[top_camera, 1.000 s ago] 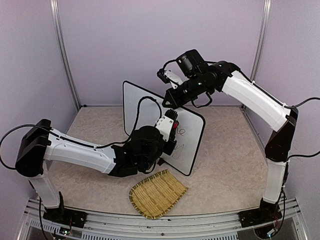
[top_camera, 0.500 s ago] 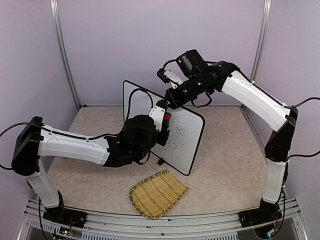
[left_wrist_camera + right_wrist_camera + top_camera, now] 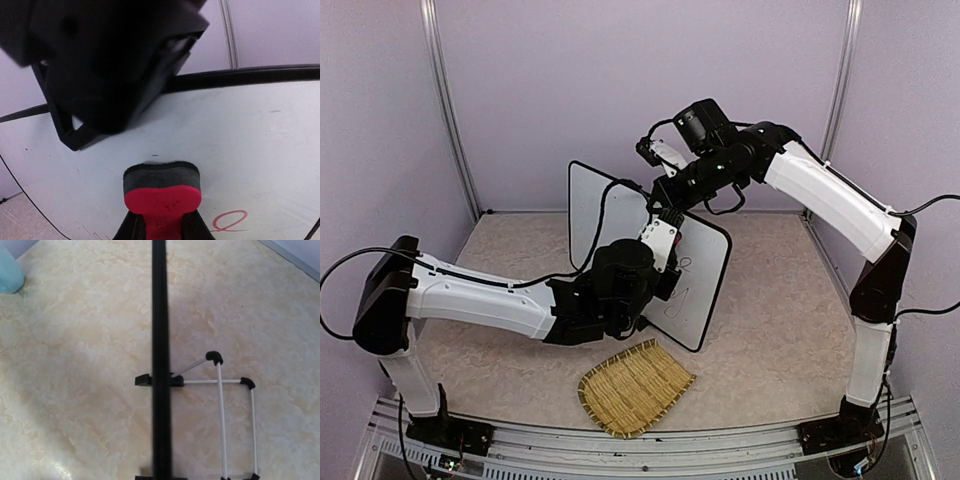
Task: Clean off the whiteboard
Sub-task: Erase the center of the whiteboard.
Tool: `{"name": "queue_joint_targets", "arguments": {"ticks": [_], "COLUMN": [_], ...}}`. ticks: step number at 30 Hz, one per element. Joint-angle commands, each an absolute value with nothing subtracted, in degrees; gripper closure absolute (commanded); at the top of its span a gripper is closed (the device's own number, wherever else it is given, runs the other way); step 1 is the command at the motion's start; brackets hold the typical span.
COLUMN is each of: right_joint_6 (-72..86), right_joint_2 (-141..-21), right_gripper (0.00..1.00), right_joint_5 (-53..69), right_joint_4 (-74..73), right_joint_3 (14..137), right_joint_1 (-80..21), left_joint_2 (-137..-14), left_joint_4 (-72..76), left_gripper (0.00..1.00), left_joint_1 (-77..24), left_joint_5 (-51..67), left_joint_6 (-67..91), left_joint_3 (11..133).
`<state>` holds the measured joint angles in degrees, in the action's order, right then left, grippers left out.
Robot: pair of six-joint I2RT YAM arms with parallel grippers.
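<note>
The whiteboard [image 3: 595, 205] stands upright mid-table, white with a thin black rim. Faint handwriting [image 3: 682, 282] shows on its right half. My left gripper [image 3: 661, 243] is shut on a red eraser with a black felt face [image 3: 162, 187], pressed against the board [image 3: 260, 140]. A red loop [image 3: 229, 222] lies just right of the eraser. My right gripper [image 3: 666, 196] sits on the board's top edge and looks shut on it. It shows as a dark blurred block [image 3: 115, 65] in the left wrist view. The right wrist view looks straight down the black rim [image 3: 159, 340]; its fingers are hidden.
A woven straw mat [image 3: 633, 386] lies on the table in front of the board. The board's small black foot [image 3: 143, 380] and a white wire stand [image 3: 235, 415] rest on the marbled table. A pale blue object [image 3: 7, 270] sits at the far corner.
My left gripper with the eraser swept up and left across the board, then came back down and right to about where it began. The right arm has not moved.
</note>
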<state>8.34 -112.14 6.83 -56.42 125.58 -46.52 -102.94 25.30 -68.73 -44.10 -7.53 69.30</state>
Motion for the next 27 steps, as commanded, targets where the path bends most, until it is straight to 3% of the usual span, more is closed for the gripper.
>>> {"name": "queue_joint_targets", "arguments": {"ticks": [1, 12, 19, 27], "right_joint_6": [8.7, 8.7, 8.71, 8.87], "right_joint_2": [-112.15, -112.09, -112.0, -112.42], "right_gripper": [1.0, 1.0, 1.0, 1.0], "right_joint_5": [12.86, 12.79, 12.66, 12.83], "right_joint_4": [-58.7, -58.71, -58.71, -58.51], "right_joint_3": [124.72, 124.65, 124.72, 124.84], "right_joint_1": [-49.26, -49.26, -49.24, -49.3], "left_joint_2": [-106.51, -104.86, -100.62, -100.85], "left_joint_4": [28.83, 27.11, 26.73, 28.56], "left_gripper": [0.83, 0.83, 0.83, 0.83], "left_joint_1": [-71.01, -68.79, -63.13, -63.87], "left_joint_5": [-38.56, -42.9, -40.53, -38.05], "left_joint_6": [-9.76, -7.6, -5.3, -5.53], "left_joint_3": [72.6, 70.82, 66.96, 65.52]}}
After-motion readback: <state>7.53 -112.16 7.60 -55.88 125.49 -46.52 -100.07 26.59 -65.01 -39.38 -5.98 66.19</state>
